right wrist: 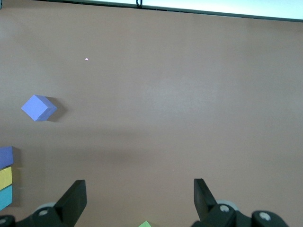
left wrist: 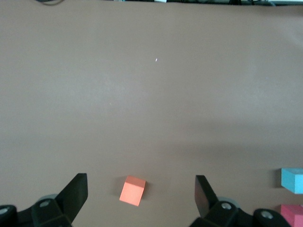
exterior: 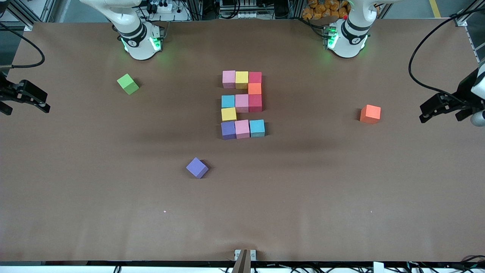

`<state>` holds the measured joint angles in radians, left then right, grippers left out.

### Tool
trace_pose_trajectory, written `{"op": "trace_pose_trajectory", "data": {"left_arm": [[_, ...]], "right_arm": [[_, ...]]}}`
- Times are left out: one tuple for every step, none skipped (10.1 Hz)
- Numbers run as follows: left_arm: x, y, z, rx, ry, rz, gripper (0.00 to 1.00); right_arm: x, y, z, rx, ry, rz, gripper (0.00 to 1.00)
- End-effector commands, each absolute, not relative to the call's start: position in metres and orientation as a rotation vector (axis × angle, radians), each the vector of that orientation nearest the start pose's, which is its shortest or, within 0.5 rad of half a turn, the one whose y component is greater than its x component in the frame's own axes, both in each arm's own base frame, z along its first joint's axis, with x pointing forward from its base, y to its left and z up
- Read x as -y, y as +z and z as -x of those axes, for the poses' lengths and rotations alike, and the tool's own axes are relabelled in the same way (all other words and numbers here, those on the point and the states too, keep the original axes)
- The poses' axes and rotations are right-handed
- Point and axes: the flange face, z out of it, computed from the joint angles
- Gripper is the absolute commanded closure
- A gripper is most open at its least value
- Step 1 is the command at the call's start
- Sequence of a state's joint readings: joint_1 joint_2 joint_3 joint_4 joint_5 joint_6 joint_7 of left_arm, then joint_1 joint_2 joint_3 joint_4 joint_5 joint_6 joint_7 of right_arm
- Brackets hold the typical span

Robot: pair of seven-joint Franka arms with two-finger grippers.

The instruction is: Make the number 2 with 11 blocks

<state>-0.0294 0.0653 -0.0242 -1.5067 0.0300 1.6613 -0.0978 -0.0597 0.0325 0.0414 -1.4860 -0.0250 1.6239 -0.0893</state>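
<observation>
Both hands are spread wide and holding nothing — left hand [left wrist: 140, 201] still moving and right hand [right wrist: 140, 201] parked over their own ends of the table [exterior: 75, 197]. The number 2 [exterior: 242, 104] looks finished mid-table, all eleven blocks touching — probably just the loose green cube [exterior: 128, 83], orange cube [exterior: 370, 113] and purple cube [exterior: 197, 167] left over.

Even overhead light, soft shadows, sharp focus.

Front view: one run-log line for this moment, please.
number 2: eleven cubes in place | loose: green cube, orange cube, purple cube | left gripper: open, moving | right gripper: open, waiting
</observation>
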Motion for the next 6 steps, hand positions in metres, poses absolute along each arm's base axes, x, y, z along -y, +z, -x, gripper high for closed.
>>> {"op": "trace_pose_trajectory", "data": {"left_arm": [[0.028,0.64,-0.572,0.06,-0.08,3.138,0.0],[0.028,0.642,-0.57,0.061,-0.066,3.133,0.0],[0.025,0.645,-0.568,0.068,-0.068,3.135,0.0],[0.021,0.645,-0.568,0.082,-0.067,3.143,0.0],[0.026,0.645,-0.566,0.068,-0.053,3.142,0.0],[0.027,0.649,-0.561,0.063,-0.048,3.141,0.0]], "right_arm": [[0.015,0.654,-0.568,0.121,-0.175,3.161,0.0],[0.014,0.654,-0.568,0.121,-0.175,3.161,0.0],[0.015,0.654,-0.568,0.119,-0.175,3.161,0.0],[0.016,0.654,-0.568,0.116,-0.175,3.162,0.0],[0.015,0.654,-0.568,0.119,-0.175,3.161,0.0],[0.015,0.654,-0.568,0.121,-0.175,3.161,0.0]]}}
